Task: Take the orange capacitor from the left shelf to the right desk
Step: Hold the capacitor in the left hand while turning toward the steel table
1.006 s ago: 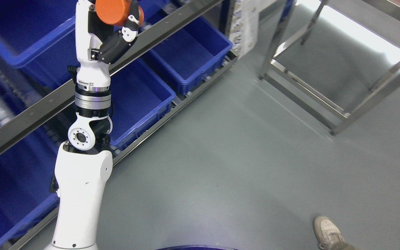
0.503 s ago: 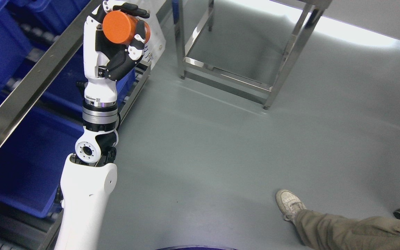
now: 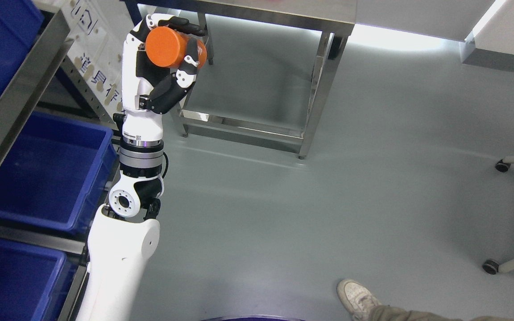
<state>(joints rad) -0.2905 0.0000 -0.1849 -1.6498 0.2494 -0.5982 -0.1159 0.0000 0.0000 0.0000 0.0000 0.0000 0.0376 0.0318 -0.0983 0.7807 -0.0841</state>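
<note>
My left hand (image 3: 167, 49) is raised near the top left of the head view, its fingers curled around the orange capacitor (image 3: 170, 46), a short orange cylinder. Its white forearm (image 3: 121, 249) rises from the bottom left. The hand hovers in the air in front of the left leg of a steel desk (image 3: 283, 11), below the desk's top edge. The shelf (image 3: 11, 111) with blue bins stands to the left of the arm. My right arm is out of view.
Blue bins (image 3: 43, 171) fill the shelf at the left. The desk's steel legs and lower rails (image 3: 243, 129) stand on the grey floor. A person's shoe and trouser leg (image 3: 359, 298) show at the bottom right. Chair castors (image 3: 491, 266) sit at the right.
The camera has swung right: the shelf slid left and the steel desk slid left too. The left hand keeps the capacitor held up.
</note>
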